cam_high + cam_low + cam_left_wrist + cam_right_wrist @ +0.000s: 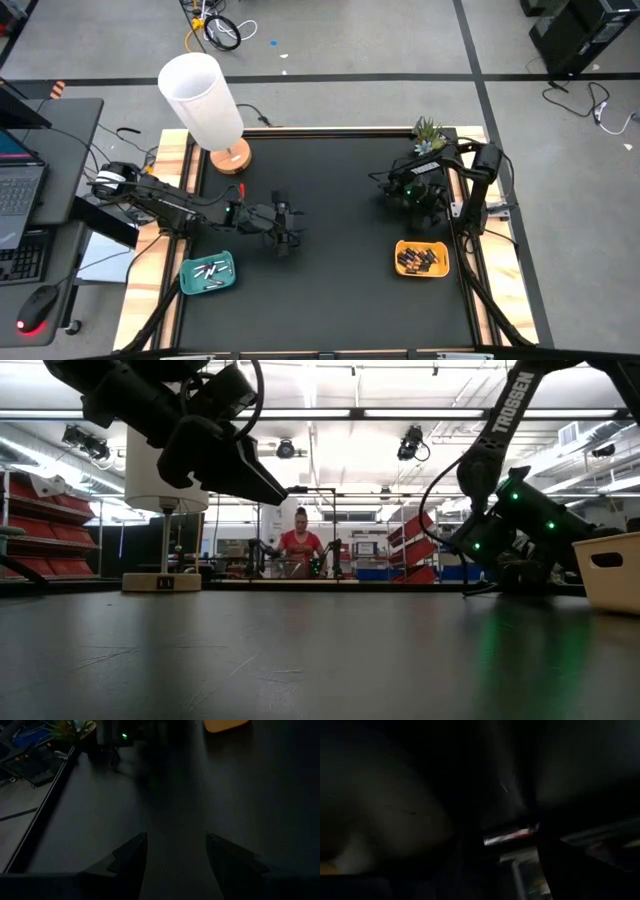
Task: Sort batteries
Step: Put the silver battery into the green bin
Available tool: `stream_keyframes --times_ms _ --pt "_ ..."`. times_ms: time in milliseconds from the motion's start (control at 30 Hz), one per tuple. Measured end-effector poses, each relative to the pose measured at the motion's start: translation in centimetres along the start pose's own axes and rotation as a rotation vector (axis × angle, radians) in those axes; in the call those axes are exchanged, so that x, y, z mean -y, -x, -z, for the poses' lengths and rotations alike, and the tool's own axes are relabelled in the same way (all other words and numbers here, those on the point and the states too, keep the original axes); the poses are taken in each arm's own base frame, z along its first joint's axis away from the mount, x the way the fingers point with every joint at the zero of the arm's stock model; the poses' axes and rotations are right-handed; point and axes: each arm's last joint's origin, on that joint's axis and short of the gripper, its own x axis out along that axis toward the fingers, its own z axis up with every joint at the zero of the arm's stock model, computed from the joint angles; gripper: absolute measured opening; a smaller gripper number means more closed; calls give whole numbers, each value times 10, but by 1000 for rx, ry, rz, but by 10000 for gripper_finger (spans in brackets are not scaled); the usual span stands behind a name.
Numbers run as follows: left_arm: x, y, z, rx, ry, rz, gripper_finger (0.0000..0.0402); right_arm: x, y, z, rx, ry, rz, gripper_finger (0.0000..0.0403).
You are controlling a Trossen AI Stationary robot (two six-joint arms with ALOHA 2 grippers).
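Pale silvery batteries (210,270) lie in a teal tray (186,283) near the table's left near part. Dark batteries (420,260) lie in an orange tray (400,247) on the right; this tray's wall (610,568) also shows in the low view. My left gripper (285,228) hovers over bare black table right of the teal tray, open and empty; its fingers (131,856) stand apart in the left wrist view. My right gripper (412,193) is tucked near the table's far right, beyond the orange tray. The right wrist view is too dark to read.
A white lamp (203,97) with a wooden base (231,157) stands at the far left corner. A small plant (428,130) sits at the far right corner. Black table (340,290) lies between the two trays. A person (300,540) stands far off in the room.
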Motion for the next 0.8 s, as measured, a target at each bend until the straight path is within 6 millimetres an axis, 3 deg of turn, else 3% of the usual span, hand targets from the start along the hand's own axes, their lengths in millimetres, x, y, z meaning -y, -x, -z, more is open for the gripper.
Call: stream_keyframes --times_ms 167,333,533,800 --pt "2 0 1 -11 -2 7 218 11 -1 0 -32 -135 -54 241" --pt "2 1 2 -26 0 11 218 15 -5 -6 -2 -171 -177 231" --pt "4 1 7 -72 -8 24 218 23 -6 -5 -28 -210 -189 229" --pt "4 1 6 -63 -6 22 218 3 20 0 109 -141 -207 222"
